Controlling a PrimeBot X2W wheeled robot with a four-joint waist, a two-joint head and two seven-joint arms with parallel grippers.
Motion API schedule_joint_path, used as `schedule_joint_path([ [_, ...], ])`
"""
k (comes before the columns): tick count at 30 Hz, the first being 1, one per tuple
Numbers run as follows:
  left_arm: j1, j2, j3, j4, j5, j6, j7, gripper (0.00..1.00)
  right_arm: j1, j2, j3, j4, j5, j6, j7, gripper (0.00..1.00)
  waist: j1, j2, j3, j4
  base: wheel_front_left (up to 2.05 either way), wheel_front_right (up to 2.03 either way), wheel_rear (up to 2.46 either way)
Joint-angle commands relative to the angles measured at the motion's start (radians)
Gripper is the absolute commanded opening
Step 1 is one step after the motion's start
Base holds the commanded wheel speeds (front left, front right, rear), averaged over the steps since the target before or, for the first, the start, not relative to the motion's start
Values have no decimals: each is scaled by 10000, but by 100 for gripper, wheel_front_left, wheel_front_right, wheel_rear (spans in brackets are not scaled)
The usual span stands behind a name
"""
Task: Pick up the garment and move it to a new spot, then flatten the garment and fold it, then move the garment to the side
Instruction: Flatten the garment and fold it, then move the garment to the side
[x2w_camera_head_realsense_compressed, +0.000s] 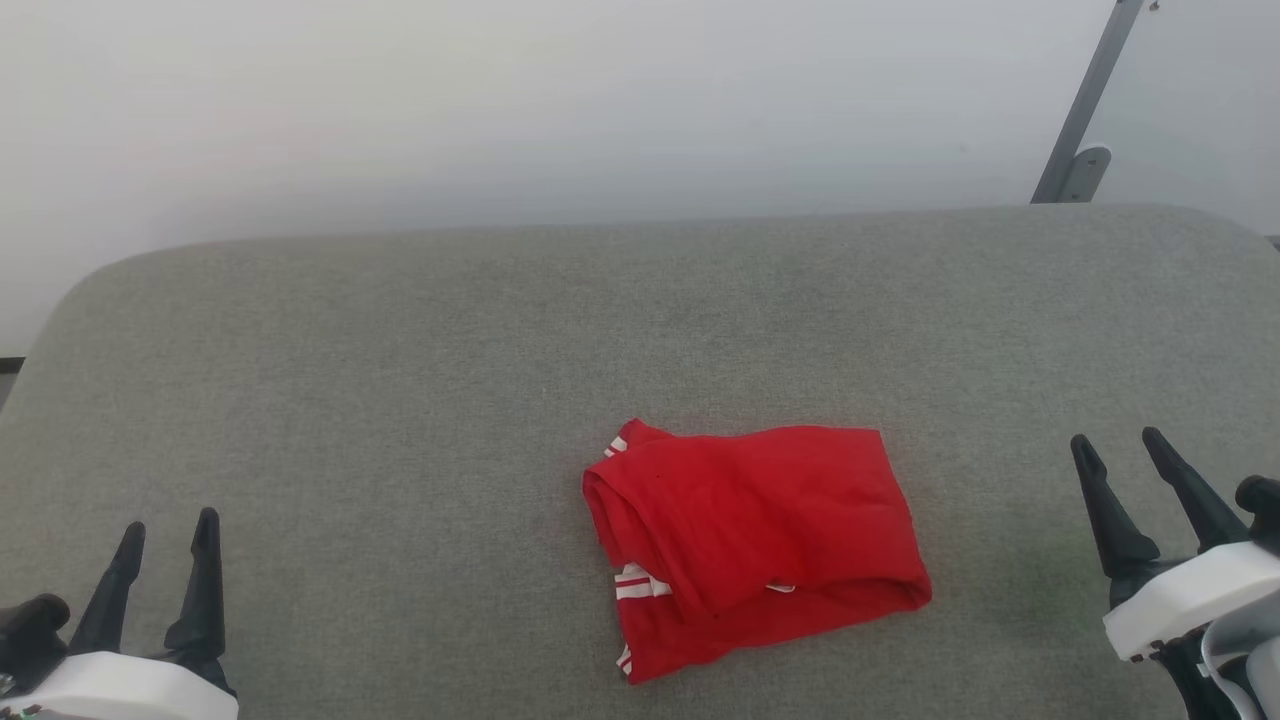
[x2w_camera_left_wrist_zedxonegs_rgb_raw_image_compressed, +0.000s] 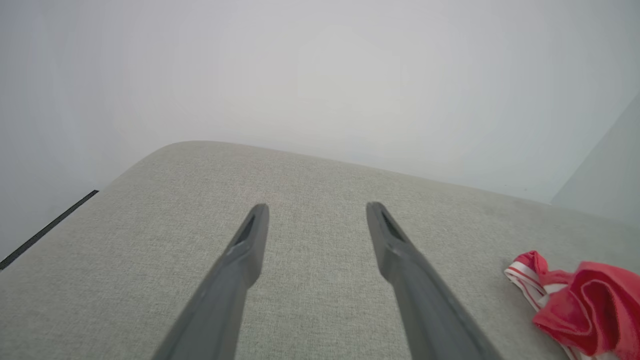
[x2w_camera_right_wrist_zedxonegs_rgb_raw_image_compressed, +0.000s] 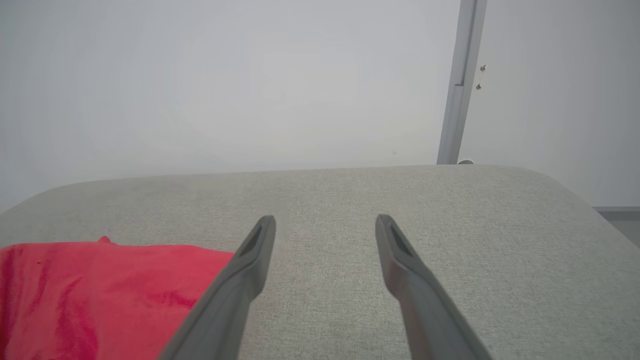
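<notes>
At the lower left of the head view, the left gripper (x2w_camera_head_realsense_compressed: 171, 520) is seen over the grey fabric surface (x2w_camera_head_realsense_compressed: 400, 330), with its two dark fingers pointed away from the robot. Its jaws are held apart with a clear gap and nothing is gripped between them. In the left wrist view, bare grey cloth is seen through that gap. At the far left of that view, a dark strip (x2w_camera_left_wrist_zedxonegs_rgb_raw_image_compressed: 45, 230) is seen beyond the rounded corner of the surface, at the foot of the pale wall (x2w_camera_head_realsense_compressed: 500, 100).

The garment (x2w_camera_head_realsense_compressed: 750, 545) is laid in the middle of the surface, towards the near edge, between the two grippers and well apart from each. It is folded into a compact, roughly rectangular red bundle, with layers stacked and a rolled fold along its left side. Red-and-white striped trim is shown at its upper left corner, lower on its left side and at its lower left corner. In the right wrist view, the red cloth is partly hidden behind one finger.

At the lower right of the head view, the right gripper (x2w_camera_head_realsense_compressed: 1116, 437) is seen above the surface. Its jaws are likewise spread, with nothing held between them. Beyond the far right corner of the surface, a grey metal post (x2w_camera_head_realsense_compressed: 1085, 110) is seen slanted against the wall.
</notes>
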Motion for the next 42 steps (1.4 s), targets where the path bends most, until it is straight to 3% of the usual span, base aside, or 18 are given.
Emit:
schedule_joint_path([
  [1, 114, 4, 33, -45, 154, -19, -41, 100, 118, 57, -23, -62, -114, -1, -53, 100, 0, -1, -24, 8, 0, 0, 0],
  [18, 185, -35, 26, -212, 279, -18, -41, 100, 156, -2, -125, -347, -257, -1, -54, 100, 0, -1, -126, 71, 0, 0, 0],
  [27, 210, -88, -20, -236, 183, -20, -41, 100, -128, -371, 932, -139, 437, -1, 56, 100, 0, -1, -62, 378, 0, 0, 0],
  [33, 267, -145, -98, -234, 166, -20, -41, 100, -670, -861, 1902, 29, 1656, -1, 1332, 100, 0, -1, -52, 666, 0, 0, 0],
  [42, 181, -275, -374, -226, 111, -18, -41, 100, -1685, -1468, 2787, 70, 2937, -1, 4494, 100, 0, -1, 161, 1100, 0, 0, 0],
])
